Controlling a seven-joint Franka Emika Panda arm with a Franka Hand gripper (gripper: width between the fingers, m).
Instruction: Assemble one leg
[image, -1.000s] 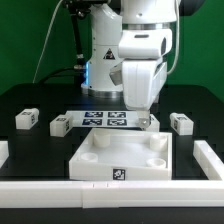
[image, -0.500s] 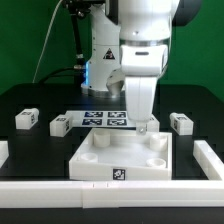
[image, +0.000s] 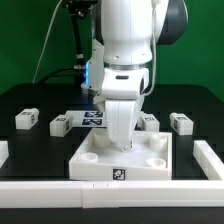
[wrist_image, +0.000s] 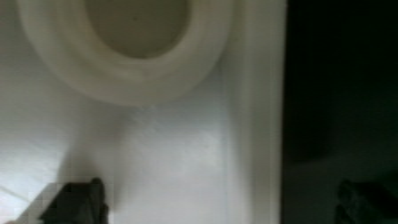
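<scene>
Reaching steeply down over the large flat white square slab (image: 150, 170) with corner sockets, with the white robot arm (image: 125, 50) stacked upright above it and the wrist aimed almost straight at the slab's back edge. Hanging low there with the two-finger gripper (image: 121, 147); touching the slab or just above it, cannot tell.

Seen only from outside: four small white chunky plastic blocks with black-and-white tags, resting on the black table (image: 30, 95) behind the slab. At the exterior view's left, the far-left leg (image: 27, 118) and the inner-left leg (image: 60, 124). At its right, the inner-right leg (image: 150, 122) and the far-right leg (image: 181, 122). All apart from the gripper. Also the marker board (image: 92, 118), half hidden behind the arm.

Seen only from the wrist: dark fingertips (wrist_image: 71, 200) spread wide apart, above white slab surface, a round socket (wrist_image: 134, 40) and a strip of dark table.
</scene>
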